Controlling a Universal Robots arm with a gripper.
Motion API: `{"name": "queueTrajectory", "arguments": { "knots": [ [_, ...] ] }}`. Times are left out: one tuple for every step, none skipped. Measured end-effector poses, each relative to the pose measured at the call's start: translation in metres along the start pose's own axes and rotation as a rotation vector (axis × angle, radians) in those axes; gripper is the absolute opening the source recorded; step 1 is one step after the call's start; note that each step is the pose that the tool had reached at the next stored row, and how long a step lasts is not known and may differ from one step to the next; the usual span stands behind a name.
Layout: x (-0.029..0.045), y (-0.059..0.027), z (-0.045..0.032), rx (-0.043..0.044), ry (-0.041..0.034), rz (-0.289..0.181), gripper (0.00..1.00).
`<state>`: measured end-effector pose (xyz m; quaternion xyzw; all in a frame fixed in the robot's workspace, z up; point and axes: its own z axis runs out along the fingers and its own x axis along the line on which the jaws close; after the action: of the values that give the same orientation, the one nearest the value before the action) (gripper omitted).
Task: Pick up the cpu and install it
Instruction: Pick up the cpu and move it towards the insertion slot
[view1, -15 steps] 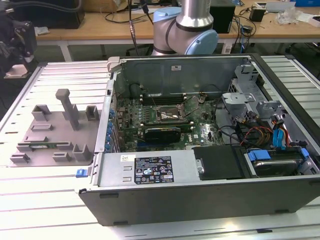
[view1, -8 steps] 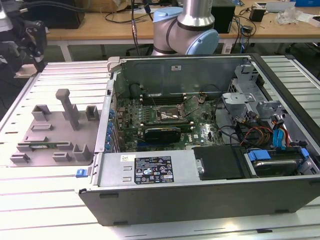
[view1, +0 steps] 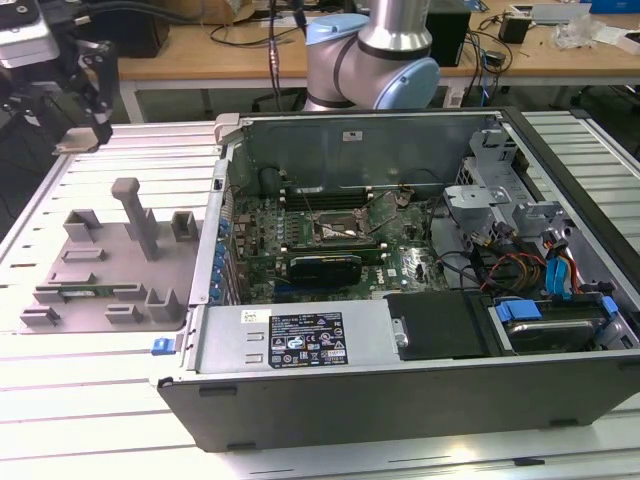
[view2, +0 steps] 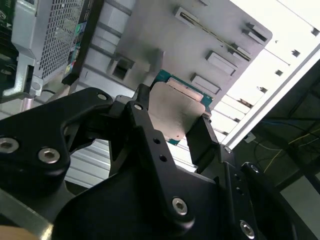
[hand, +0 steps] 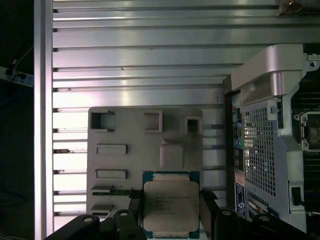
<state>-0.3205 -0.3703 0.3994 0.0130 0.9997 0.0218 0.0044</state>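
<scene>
While the cpu sits pinched between the two black fingers, the gripper hangs up high at the exterior view's left, over the far corner of the ribbed metal surface. The fingers are clenched on two opposite edges of the cpu, and in the first wrist view its shiny side faces the camera. Nearer the exterior camera, a grey tray with little slots lies flat on the surface. The cpu is up in the air, apart from this tray. Right of the tray lies the open computer case. Its square socket is on the green board inside.
</scene>
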Motion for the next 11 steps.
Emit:
{"name": "queueTrajectory", "arguments": {
  "knots": [
    [-0.0033,0.0001,0.0001,-0.0001,0.0000,0.000,0.54],
    [-0.0061,0.0002,0.0001,0.0000,-0.0001,0.000,0.54],
    [-0.0093,0.0003,0.0001,0.0000,0.0000,0.000,0.54],
    [-0.0127,0.0003,0.0001,0.0000,0.0000,0.000,0.54],
    [-0.0167,0.0004,0.0001,0.0000,0.0001,0.000,0.54],
    [-0.0200,0.0005,0.0002,0.0000,0.0000,0.000,0.54],
    [-0.0248,0.0006,0.0003,-0.0001,-0.0001,0.000,0.54],
    [-0.0282,0.0007,0.0003,0.0000,0.0000,0.000,0.54],
    [-0.0314,0.0008,0.0003,0.0000,0.0000,0.000,0.54],
    [-0.0355,0.0009,0.0003,0.0001,0.0001,0.000,0.54],
    [-0.0392,0.0010,0.0003,0.0001,0.0001,0.000,0.54]
  ]
}}
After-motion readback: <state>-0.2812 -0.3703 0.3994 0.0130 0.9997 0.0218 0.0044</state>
